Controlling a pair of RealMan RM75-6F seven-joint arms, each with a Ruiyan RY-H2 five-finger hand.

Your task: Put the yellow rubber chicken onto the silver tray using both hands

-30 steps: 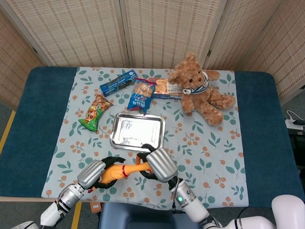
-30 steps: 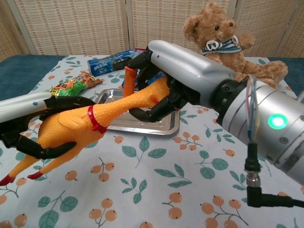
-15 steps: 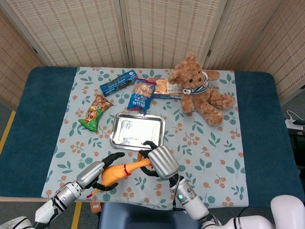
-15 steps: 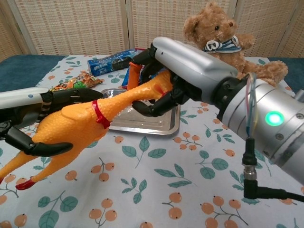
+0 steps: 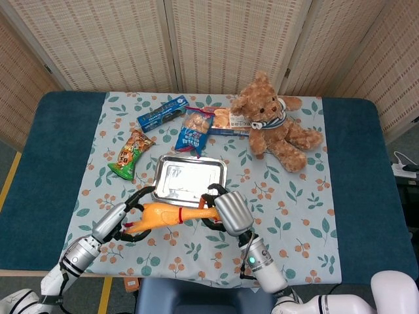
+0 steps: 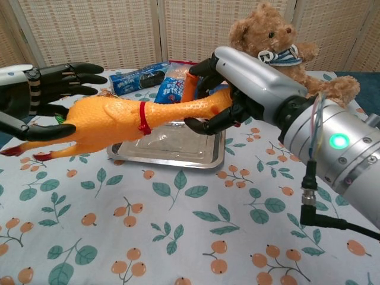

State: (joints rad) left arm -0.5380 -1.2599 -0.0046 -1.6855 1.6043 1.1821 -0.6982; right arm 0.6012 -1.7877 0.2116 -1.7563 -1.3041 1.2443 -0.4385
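The yellow rubber chicken (image 5: 162,215) (image 6: 119,118), with a red neck band and orange beak, is held lengthwise in the air just in front of the silver tray (image 5: 190,179) (image 6: 172,148). My left hand (image 5: 120,219) (image 6: 41,95) is letting go of its body and leg end. My right hand (image 5: 229,210) (image 6: 237,89) grips its neck and head end. In the chest view the chicken hangs over the tray's near left part, not touching it. The tray holds nothing.
Behind the tray lie a blue snack bag (image 5: 194,134), a blue box (image 5: 162,113) and a biscuit pack (image 5: 226,122). A green-orange snack bag (image 5: 131,154) lies left of it. A teddy bear (image 5: 273,121) sits at the back right.
Both hands have carried the chicken away from the table's near edge toward the tray. It now lies level rather than sloping down to the left.
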